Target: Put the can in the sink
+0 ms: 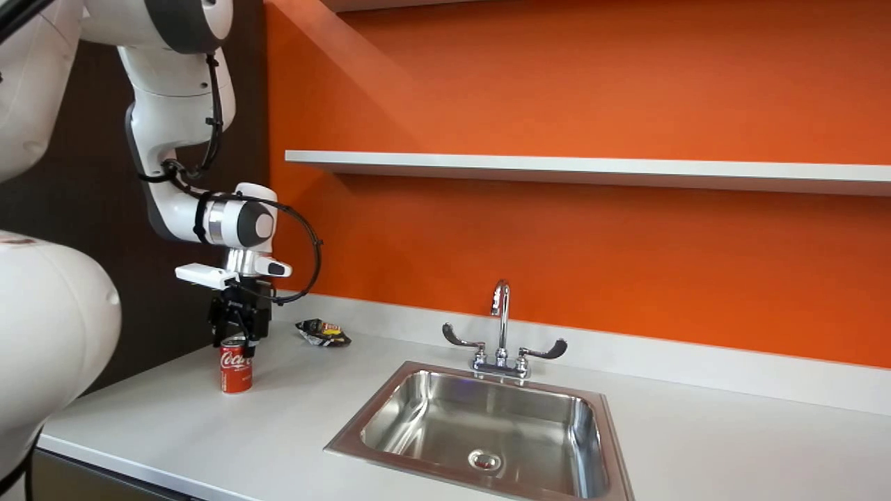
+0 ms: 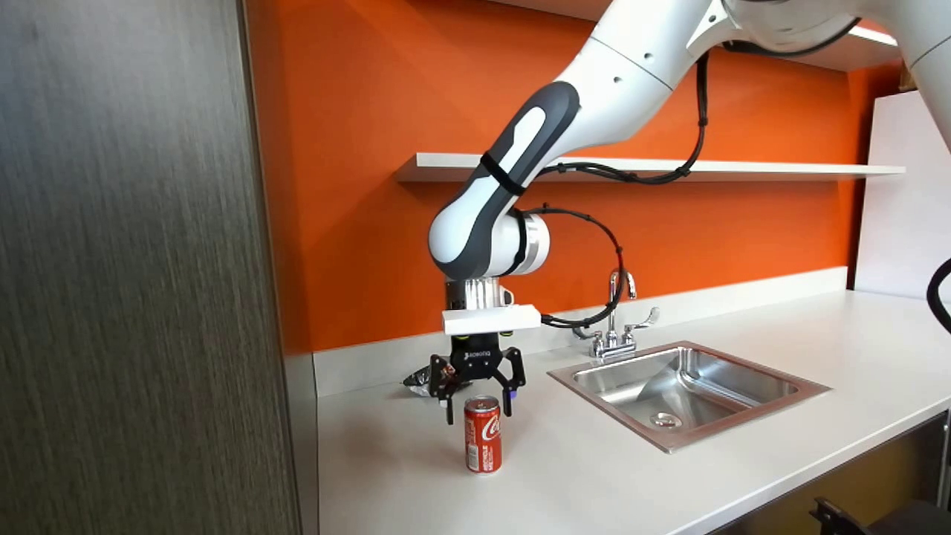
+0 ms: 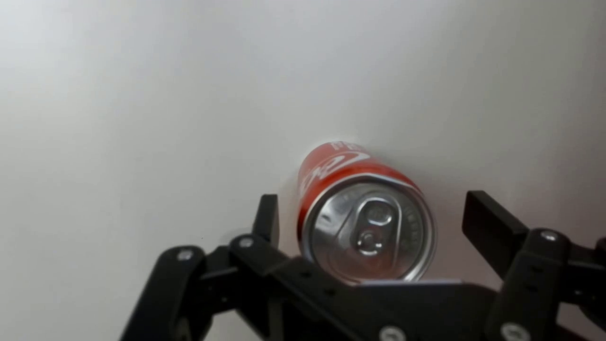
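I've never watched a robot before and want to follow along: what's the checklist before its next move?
1. Small red cylindrical drink can upright: ok.
2. Black blocky fingers open, one on each side of the can: ok.
3. Fingers low enough for a firm grip: not ok; they appear around the can's top.
4. Can held, ready to lift: not ok; gaps show on both sides.
5. Crumpled black-and-yellow packet clear of the fingers: ok.
6. Rectangular stainless-steel sink uncovered: ok.
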Controlling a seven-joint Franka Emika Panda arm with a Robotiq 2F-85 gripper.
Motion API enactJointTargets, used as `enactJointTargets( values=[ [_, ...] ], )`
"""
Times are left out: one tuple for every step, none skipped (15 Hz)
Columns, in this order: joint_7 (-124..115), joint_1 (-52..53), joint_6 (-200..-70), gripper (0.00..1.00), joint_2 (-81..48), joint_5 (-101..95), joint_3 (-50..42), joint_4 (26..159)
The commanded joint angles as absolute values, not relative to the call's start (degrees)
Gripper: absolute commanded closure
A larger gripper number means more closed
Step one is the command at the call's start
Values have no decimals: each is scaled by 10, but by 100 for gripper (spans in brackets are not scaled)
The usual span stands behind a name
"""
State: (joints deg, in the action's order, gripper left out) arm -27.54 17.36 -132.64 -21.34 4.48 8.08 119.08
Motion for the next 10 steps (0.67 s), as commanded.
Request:
enactJointTargets(
  values=[
    [-305, 186, -1312, 0, -216, 25, 72, 1180],
    [-306, 187, -1312, 0, -217, 26, 72, 1180],
    [-308, 187, -1312, 0, -217, 26, 72, 1180],
    [-310, 188, -1311, 0, -217, 26, 71, 1180],
    [-312, 189, -1311, 0, -217, 26, 70, 1179],
    [-314, 189, -1310, 22, -218, 27, 69, 1179],
    [-314, 190, -1310, 26, -218, 26, 69, 1179],
    [-316, 189, -1309, 32, -218, 27, 68, 1178],
    [-317, 189, -1309, 42, -219, 27, 68, 1178],
    [-317, 189, -1308, 49, -219, 28, 68, 1178]
  ],
)
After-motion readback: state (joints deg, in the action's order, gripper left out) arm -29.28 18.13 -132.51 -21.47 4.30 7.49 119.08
